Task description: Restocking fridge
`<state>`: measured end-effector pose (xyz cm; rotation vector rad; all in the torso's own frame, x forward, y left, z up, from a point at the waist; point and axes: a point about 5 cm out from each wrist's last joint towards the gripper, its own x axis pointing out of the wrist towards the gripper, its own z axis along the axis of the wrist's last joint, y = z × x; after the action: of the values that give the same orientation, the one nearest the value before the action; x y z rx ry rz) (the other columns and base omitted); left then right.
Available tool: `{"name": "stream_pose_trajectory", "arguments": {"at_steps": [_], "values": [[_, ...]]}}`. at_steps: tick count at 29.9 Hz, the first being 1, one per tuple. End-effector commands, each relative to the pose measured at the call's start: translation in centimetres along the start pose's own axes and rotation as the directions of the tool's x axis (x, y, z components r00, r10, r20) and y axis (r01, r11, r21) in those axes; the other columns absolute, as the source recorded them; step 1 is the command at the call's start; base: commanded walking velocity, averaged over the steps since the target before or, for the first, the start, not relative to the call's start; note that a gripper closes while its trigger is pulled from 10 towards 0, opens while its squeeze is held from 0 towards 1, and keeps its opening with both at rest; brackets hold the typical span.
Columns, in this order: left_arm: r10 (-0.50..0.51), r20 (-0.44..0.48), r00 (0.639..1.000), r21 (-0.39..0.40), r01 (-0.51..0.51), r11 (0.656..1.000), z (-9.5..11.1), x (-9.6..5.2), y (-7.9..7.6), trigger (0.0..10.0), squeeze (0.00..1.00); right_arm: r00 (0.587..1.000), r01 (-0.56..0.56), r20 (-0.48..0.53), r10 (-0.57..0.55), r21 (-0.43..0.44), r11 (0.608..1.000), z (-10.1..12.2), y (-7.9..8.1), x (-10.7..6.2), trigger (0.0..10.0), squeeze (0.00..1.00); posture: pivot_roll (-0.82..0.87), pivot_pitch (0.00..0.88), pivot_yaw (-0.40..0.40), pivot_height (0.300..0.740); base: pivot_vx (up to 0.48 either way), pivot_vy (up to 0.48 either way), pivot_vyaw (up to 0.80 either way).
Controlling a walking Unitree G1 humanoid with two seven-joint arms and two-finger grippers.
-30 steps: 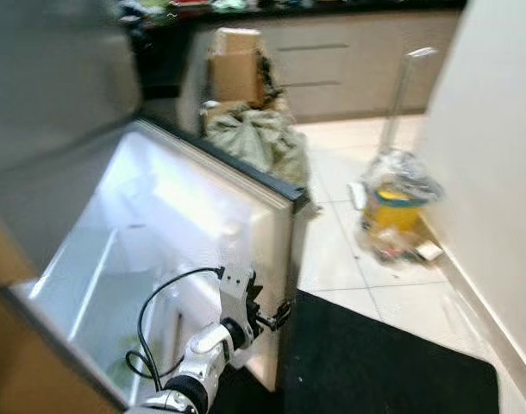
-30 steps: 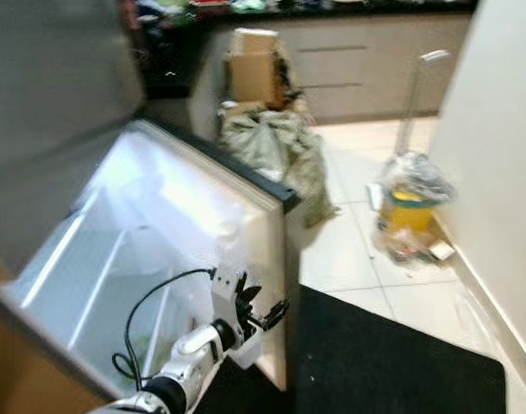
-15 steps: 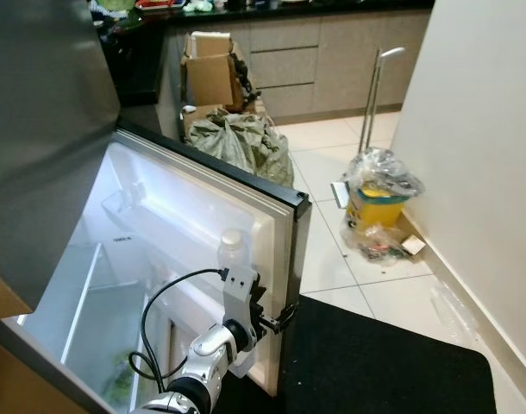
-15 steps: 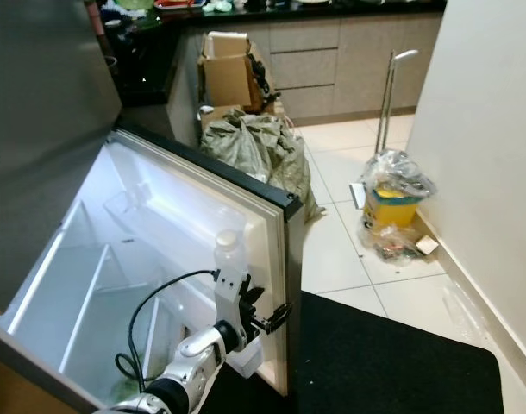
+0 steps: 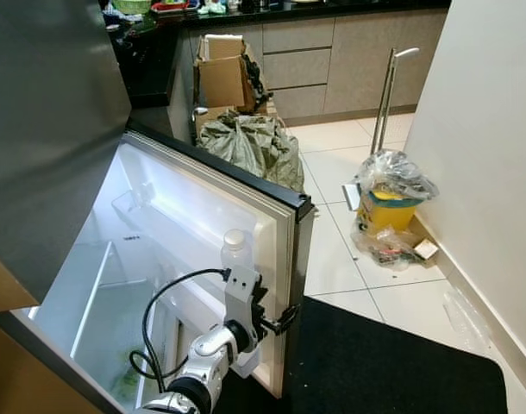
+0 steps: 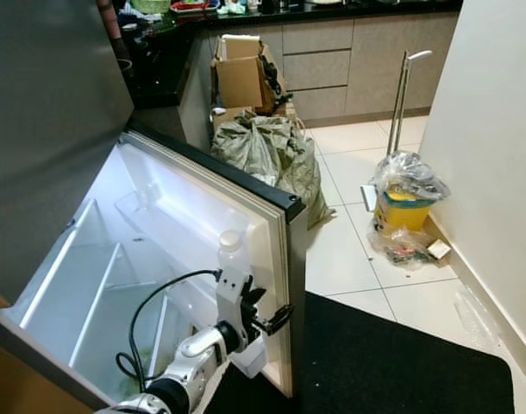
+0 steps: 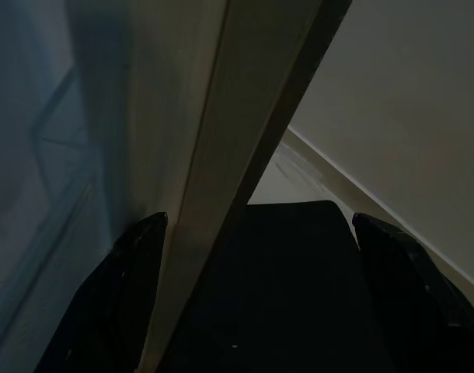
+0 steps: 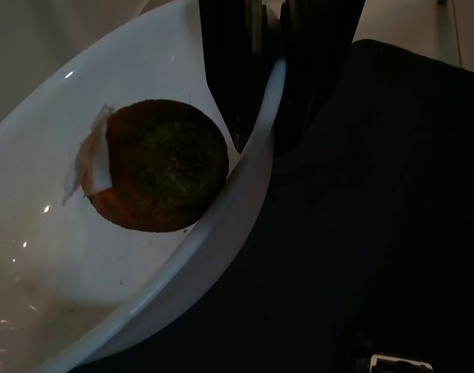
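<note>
**Operator:** What's the biggest thing in front of me?

**Spotter:** The fridge (image 5: pixel 82 302), lit and nearly bare inside. Its door (image 5: pixel 194 203) is swung wide open. Your left pincer (image 5: pixel 280 321) is at that door's free edge, low down, with the black mat (image 5: pixel 392 362) on the floor just beyond it.

**Operator:** Is it gripping the door?

**Spotter:** No. In the wrist view your fingers (image 7: pixel 132 295) are spread wide and straddle the edge, one on the inner face and one on the outer side. That pincer is released.

**Operator:** And the stock?

**Spotter:** Your right pincer (image 8: pixel 272 85) is clenched on the rim of a white bowl (image 8: pixel 74 303), one finger inside and one outside. A round brown piece of food (image 8: pixel 163 163) lies in the bowl, just beside the inner finger. I can't tell what it is. A capped bottle (image 5: pixel 234 252) stands in the door, just above your left pincer.

**Operator:** So which step is this?

**Spotter:** I'd say the door is dealt with and loading comes next. Draw your left pincer clear of the edge, then carry the bowl level to a shelf inside. It's held only by the rim, so a tilt could roll the food out.
</note>
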<state>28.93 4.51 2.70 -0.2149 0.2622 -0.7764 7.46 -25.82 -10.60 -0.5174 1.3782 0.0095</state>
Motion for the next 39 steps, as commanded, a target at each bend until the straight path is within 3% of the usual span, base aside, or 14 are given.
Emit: {"name": "stream_pose_trajectory", "arguments": {"at_steps": [1,39], "values": [[0.003,-0.021,1.0,-0.016,-0.003,1.0,-0.39,-0.21,0.12,10.0,0.0,1.0,-0.003,0.001,0.003,0.014,1.0,-0.04,0.08,0.0,10.0,0.0,-0.18,0.042,0.067,0.74,0.0,-0.289,0.0],[0.014,-0.004,1.0,-0.039,-0.014,0.999,-0.11,0.16,-0.08,10.0,0.0,1.0,0.001,0.001,-0.001,0.011,1.0,-0.09,-0.2,0.0,10.0,0.0,-0.19,0.042,0.058,0.74,0.0,-0.402,0.0]]}}
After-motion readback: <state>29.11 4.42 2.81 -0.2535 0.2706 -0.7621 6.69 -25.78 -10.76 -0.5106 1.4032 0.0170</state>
